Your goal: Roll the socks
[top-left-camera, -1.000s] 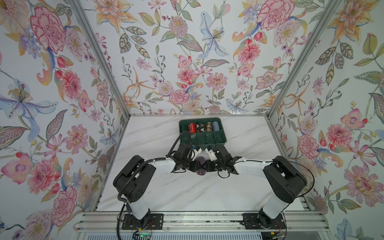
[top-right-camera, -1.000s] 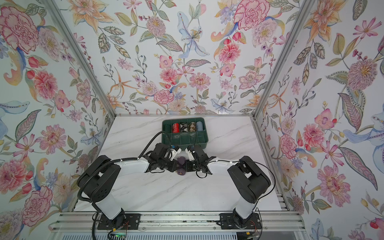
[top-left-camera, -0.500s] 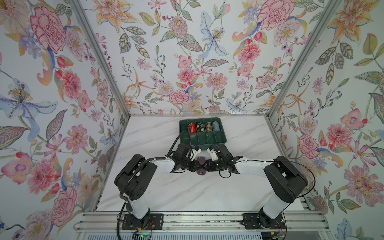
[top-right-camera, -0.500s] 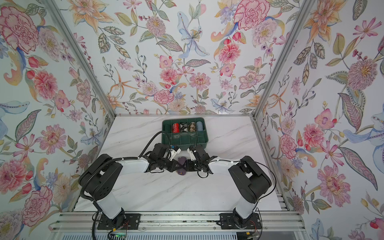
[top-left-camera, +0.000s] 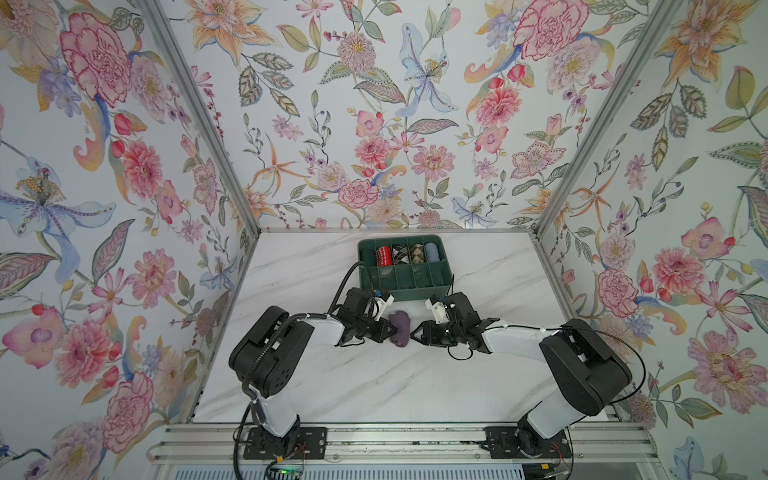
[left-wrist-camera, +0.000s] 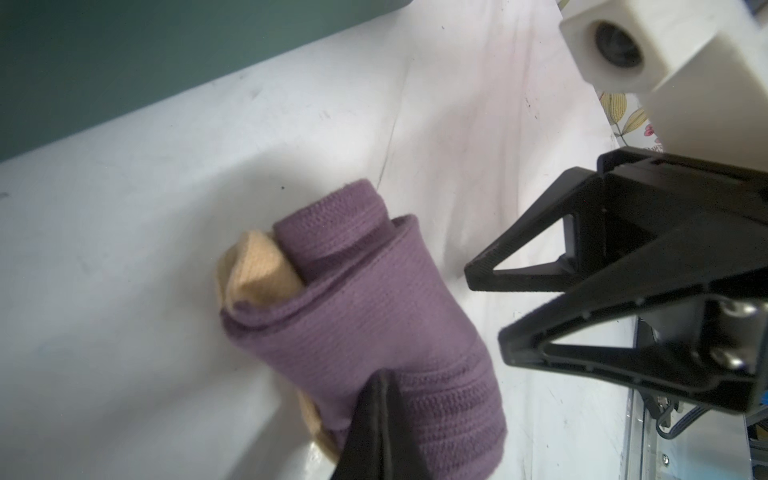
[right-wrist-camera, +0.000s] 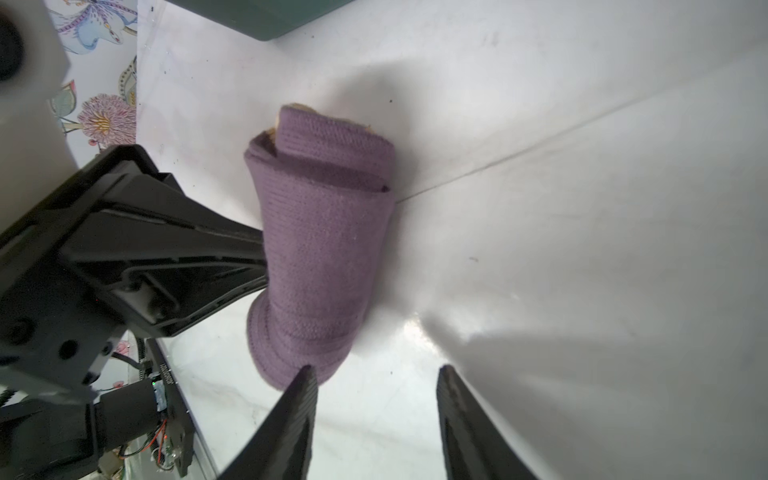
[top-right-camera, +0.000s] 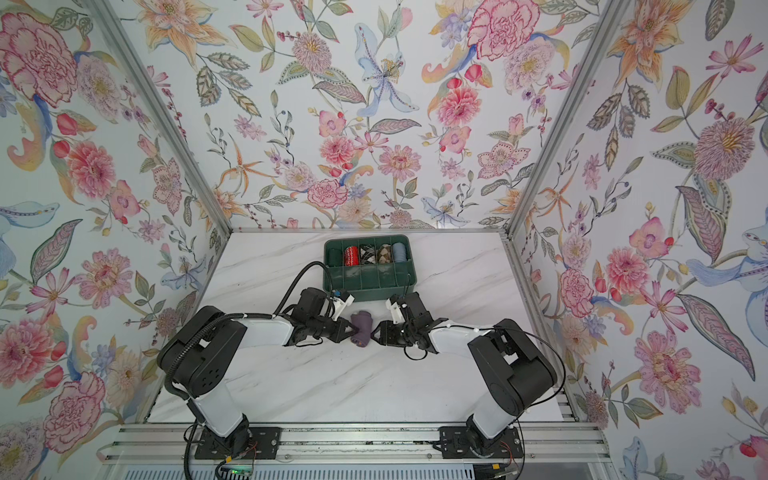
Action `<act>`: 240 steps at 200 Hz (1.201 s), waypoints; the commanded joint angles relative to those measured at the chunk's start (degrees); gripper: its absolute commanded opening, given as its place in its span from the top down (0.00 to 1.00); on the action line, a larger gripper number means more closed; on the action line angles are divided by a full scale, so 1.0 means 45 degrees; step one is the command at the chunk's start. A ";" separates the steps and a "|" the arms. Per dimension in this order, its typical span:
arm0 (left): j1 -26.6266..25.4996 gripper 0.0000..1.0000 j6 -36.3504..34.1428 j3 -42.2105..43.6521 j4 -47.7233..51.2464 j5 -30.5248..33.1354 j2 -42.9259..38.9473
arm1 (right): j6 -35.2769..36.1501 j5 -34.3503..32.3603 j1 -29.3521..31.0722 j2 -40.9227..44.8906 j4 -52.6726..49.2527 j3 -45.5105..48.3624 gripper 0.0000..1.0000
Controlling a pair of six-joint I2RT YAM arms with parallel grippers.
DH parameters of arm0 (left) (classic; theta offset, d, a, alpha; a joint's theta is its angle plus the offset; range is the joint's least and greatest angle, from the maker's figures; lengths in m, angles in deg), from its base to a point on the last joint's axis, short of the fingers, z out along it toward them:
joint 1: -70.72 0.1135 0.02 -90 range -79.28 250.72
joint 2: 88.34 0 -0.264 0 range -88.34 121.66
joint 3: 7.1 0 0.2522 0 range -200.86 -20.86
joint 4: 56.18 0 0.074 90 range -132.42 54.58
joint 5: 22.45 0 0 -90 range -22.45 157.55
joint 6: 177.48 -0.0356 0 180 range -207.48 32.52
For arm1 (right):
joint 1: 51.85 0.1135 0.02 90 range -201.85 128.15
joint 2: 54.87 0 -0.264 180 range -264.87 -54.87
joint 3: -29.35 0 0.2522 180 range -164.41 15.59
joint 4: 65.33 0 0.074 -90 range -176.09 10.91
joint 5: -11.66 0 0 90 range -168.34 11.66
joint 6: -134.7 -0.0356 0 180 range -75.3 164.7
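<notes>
The socks (top-left-camera: 400,328) (top-right-camera: 360,329) lie as one dusty-purple roll on the marble table, just in front of the green tray. A tan toe (left-wrist-camera: 259,266) shows at the roll's end. My left gripper (top-left-camera: 387,331) (left-wrist-camera: 380,376) is shut, its tips pinched into the purple fabric on the roll's left side. My right gripper (top-left-camera: 415,332) (right-wrist-camera: 376,374) stands open just right of the roll with nothing between its fingers. One of its fingertips (right-wrist-camera: 306,372) lies close to the ribbed cuff end of the roll (right-wrist-camera: 320,249).
The green divided tray (top-left-camera: 405,279) (top-right-camera: 370,287) sits behind the grippers. It holds a red roll (top-left-camera: 384,255), two patterned rolls and a light-blue roll (top-left-camera: 432,252). Floral walls close in the table on three sides.
My right gripper has opened and drawn back to the right, off the roll. My left gripper has stayed shut at the roll's left side.
</notes>
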 commanded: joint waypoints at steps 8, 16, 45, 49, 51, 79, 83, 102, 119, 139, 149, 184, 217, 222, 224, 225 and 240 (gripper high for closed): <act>0.0078 1.00 0.0105 0.0453 0.0830 0.0633 0.0692 | -0.0813 0.0938 -0.0120 -0.0052 0.1306 0.0409 0.49; 0.0078 1.00 0.0081 0.0469 0.0821 0.0617 0.0685 | -0.1015 0.1108 -0.0141 -0.0154 0.1668 0.0496 0.49; 0.0077 1.00 0.0113 0.0449 0.0825 0.0591 0.0626 | -0.1407 0.1254 -0.0201 -0.0491 0.2326 0.0510 0.48; 0.0088 1.00 0.0133 0.0443 0.0789 0.0578 0.0635 | -0.1412 0.1241 -0.0212 -0.0542 0.2334 0.0472 0.47; 0.0081 1.00 0.0134 0.0448 0.0779 0.0567 0.0630 | -0.1412 0.1239 -0.0218 -0.0562 0.2352 0.0441 0.47; 0.0078 1.00 0.0185 0.0323 0.0766 0.0500 0.0618 | -0.0801 0.1037 -0.0240 -0.1031 0.1513 -0.0481 0.47; 0.0083 1.00 0.0174 0.0306 0.0772 0.0480 0.0626 | -0.0693 0.1047 -0.0240 -0.1105 0.1369 -0.0630 0.47; 0.0079 1.00 0.0177 0.0238 0.0758 0.0445 0.0673 | -0.0438 0.1291 -0.0240 -0.1445 0.1018 -0.1192 0.47; 0.0074 1.00 0.0175 0.0233 0.0759 0.0422 0.0724 | -0.0435 0.1542 -0.0240 -0.1733 0.0965 -0.1479 0.47; 0.0078 1.00 0.0193 0.0234 0.0754 0.0418 0.0695 | -0.0437 0.1560 -0.0201 -0.1959 0.0873 -0.1599 0.47; 0.0078 1.00 0.0186 0.0234 0.0752 0.0420 0.0674 | -0.0417 0.1558 -0.0182 -0.2008 0.0800 -0.1640 0.47; 0.0066 1.00 0.0173 0.0176 0.0728 0.0384 0.0722 | -0.0379 0.1567 -0.0055 -0.2133 0.0662 -0.1746 0.47; 0.0064 1.00 0.0208 0.0215 0.0598 0.0308 0.0888 | -0.0318 0.1613 0.0014 -0.2481 0.0575 -0.2143 0.47; 0.0065 1.00 0.0222 0.0239 0.0547 0.0303 0.0923 | -0.0319 0.1631 0.0033 -0.2544 0.0551 -0.2215 0.47; 0.0060 1.00 0.0215 0.0250 0.0543 0.0313 0.0937 | -0.0318 0.1653 0.0043 -0.2576 0.0554 -0.2257 0.47; 0.0069 1.00 0.0214 0.0242 0.0532 0.0308 0.0942 | -0.0318 0.1654 0.0048 -0.2592 0.0554 -0.2264 0.47; 0.0077 1.00 0.0215 0.0293 0.0431 0.0303 0.1051 | -0.0318 0.1727 0.0101 -0.2778 0.0483 -0.2476 0.47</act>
